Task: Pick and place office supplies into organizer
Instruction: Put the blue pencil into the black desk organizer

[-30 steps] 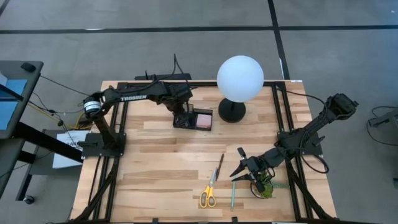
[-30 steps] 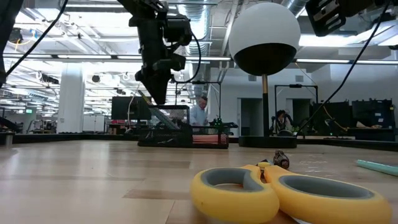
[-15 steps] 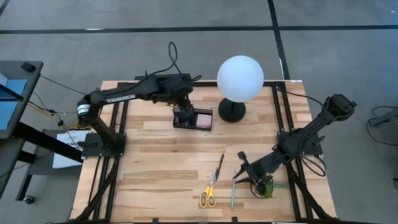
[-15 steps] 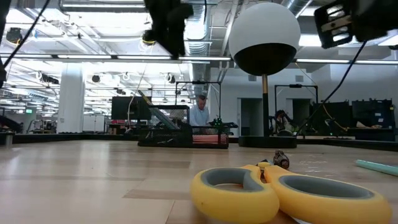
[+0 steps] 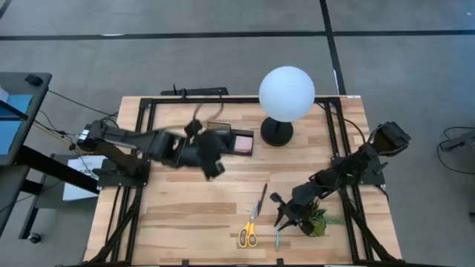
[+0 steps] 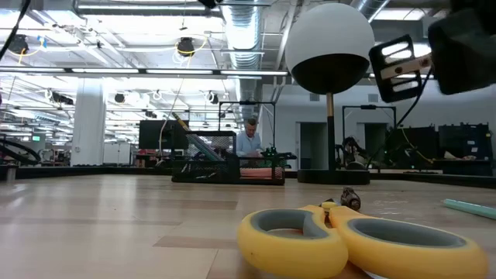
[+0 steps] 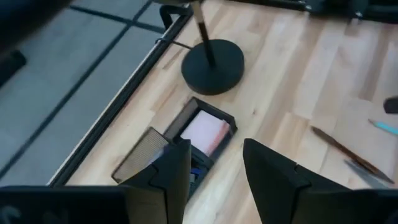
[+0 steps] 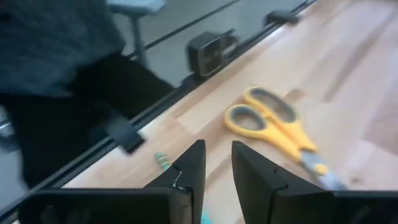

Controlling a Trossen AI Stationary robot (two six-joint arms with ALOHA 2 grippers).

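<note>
Left tool [image 7: 214, 177]: open, nothing held, organizer [image 7: 180, 144] just ahead.
Right tool [image 8: 216, 169]: narrowly parted, empty, yellow-handled scissors [image 8: 280, 127] just beyond.

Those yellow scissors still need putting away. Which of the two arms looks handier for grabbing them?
Probably the right. Its hand hovers just beside the scissors near the table's front edge, while the left hand is up by the organizer, farther away.
</note>
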